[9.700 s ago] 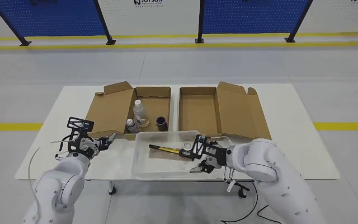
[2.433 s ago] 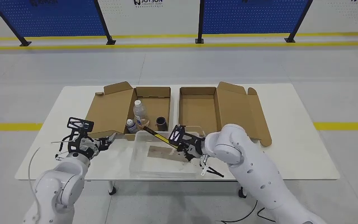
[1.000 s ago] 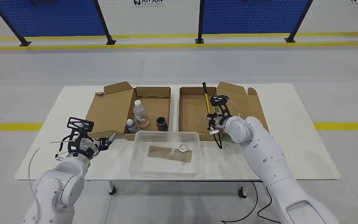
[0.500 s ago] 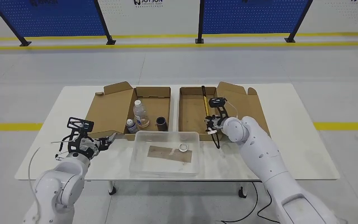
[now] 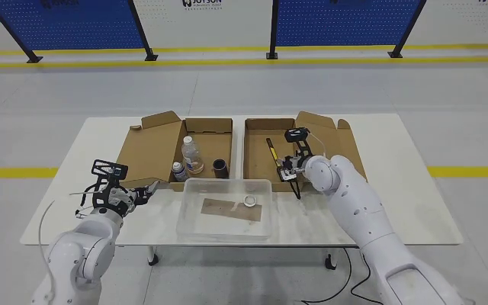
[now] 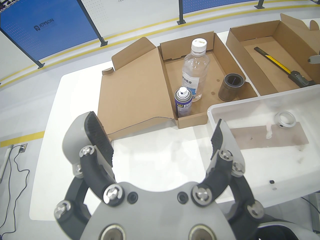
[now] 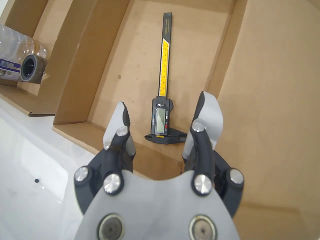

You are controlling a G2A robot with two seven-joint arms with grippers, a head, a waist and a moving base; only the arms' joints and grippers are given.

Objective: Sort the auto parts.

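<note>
The digital caliper lies flat on the floor of the right-hand cardboard box. Its display head is towards the near wall and its yellow-scaled beam points at the far wall. The right jaws hang over the near end of that box, spread wide with nothing between them. In the wrist view the caliper's head shows in the gap between the two fingers.

The left jaws are also open and empty. They hover above the tabletop near its left front corner, just beside the left cardboard box and the clear plastic bin.

The bin stands at the front middle of the tabletop, touching or nearly touching the near walls of both boxes. In it sit a small metal ring and a brown cardboard strip; whether the strip lies inside the bin or under its clear bottom cannot be told.

In the left box a clear water bottle stands upright. A blue spray can stands just in front of it at the near corner. A black cylindrical sleeve rests against the box's right wall.
</note>
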